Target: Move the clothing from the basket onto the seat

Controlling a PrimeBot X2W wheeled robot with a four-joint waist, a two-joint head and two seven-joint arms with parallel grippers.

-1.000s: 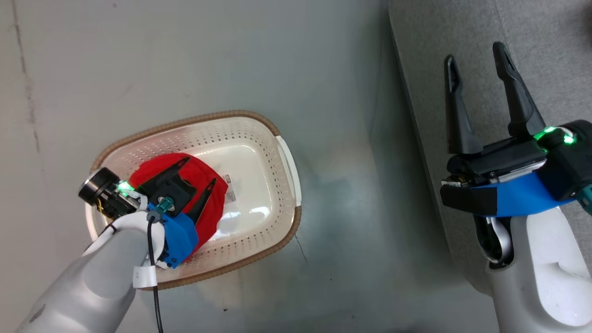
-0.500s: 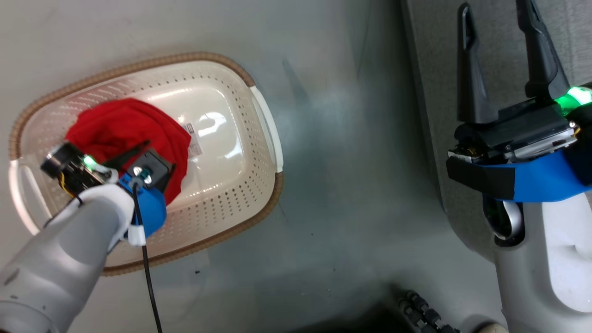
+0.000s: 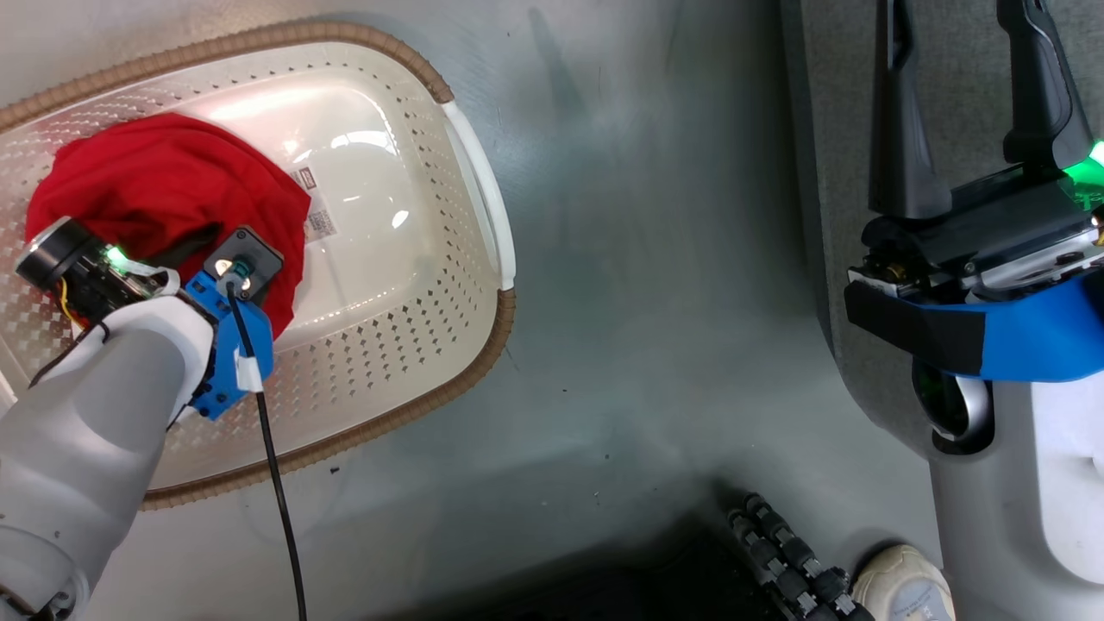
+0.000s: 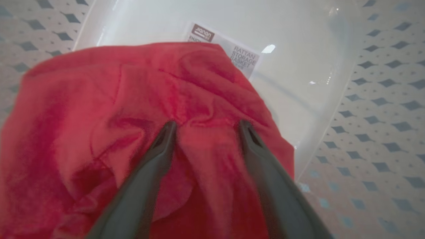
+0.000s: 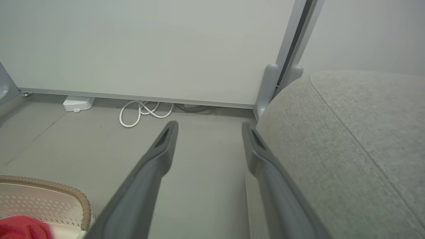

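The clothing (image 3: 164, 185) is a crumpled red heap in the left part of the cream basket (image 3: 483, 345) with its brown rim. My left gripper (image 4: 207, 125) points down into the heap. It is open, its two dark fingertips (image 4: 169, 129) pressed into the red fabric (image 4: 132, 99) with a raised fold between them. No white trim or numerals show. My right gripper (image 3: 962, 52) is open and holds nothing, at the edge of the grey woven seat (image 3: 832, 103). In the right wrist view this gripper (image 5: 209, 128) hangs over the floor, the seat (image 5: 348, 139) to its right and the basket (image 5: 49, 191) at lower left.
A printed label (image 3: 312, 203) sticks to the basket's bare bottom. A black cable (image 3: 276, 483) hangs from my left wrist. A black ribbed hose (image 3: 785, 552) and a pale rounded shape (image 3: 901, 586) lie at the bottom. By the wall are a white cable coil (image 5: 142, 113) and a small white box (image 5: 78, 103).
The head camera has moved, so the basket shows larger and further up-left. My left gripper has sunk into the red clothing, its fingers now hidden in the head view. The right gripper stays open.
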